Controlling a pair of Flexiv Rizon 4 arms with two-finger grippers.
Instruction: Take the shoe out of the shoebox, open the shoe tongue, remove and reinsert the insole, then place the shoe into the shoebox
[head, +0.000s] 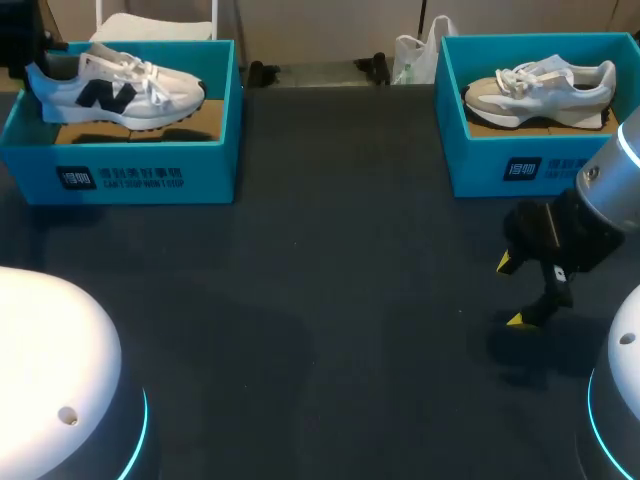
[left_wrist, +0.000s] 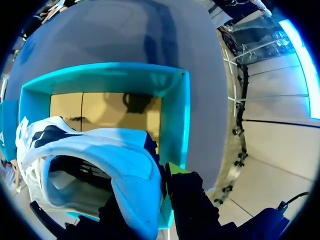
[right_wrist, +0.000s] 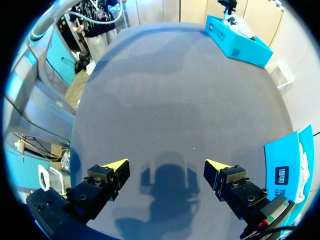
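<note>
Two teal boxes stand along the far side of the dark table (head: 330, 300), one toward each far corner. The left box (head: 150, 172) has the shoe (head: 115, 88) in it, white with a navy letter on its side. The toe points toward the middle of the table and the heel is at the box's outer wall. The shoe lies over the brown cardboard floor (left_wrist: 107, 107); whether its sole rests on it cannot be told.

The left gripper (left_wrist: 150, 195) has the shoe by the heel. In the left wrist view the padded heel collar sits between the two black fingers, one on each side, so the jaws are drawn in close with only the heel between them. One yellow tip (left_wrist: 175, 168) shows just beside the heel; the other is hidden by the shoe. The shoe's opening faces that camera, and the box's wall and floor lie beyond it.

The right gripper (head: 512, 291) hangs over bare table on the near side of the right box (head: 520, 168), apart from it. Its fingers are spread wide and hold nothing. In the right wrist view the two yellow tips stand well apart, with the gripper's shadow on the cloth between them. The right box holds a grey shoe (head: 540, 88) with white laces, its toe also turned toward the middle of the table.
</note>
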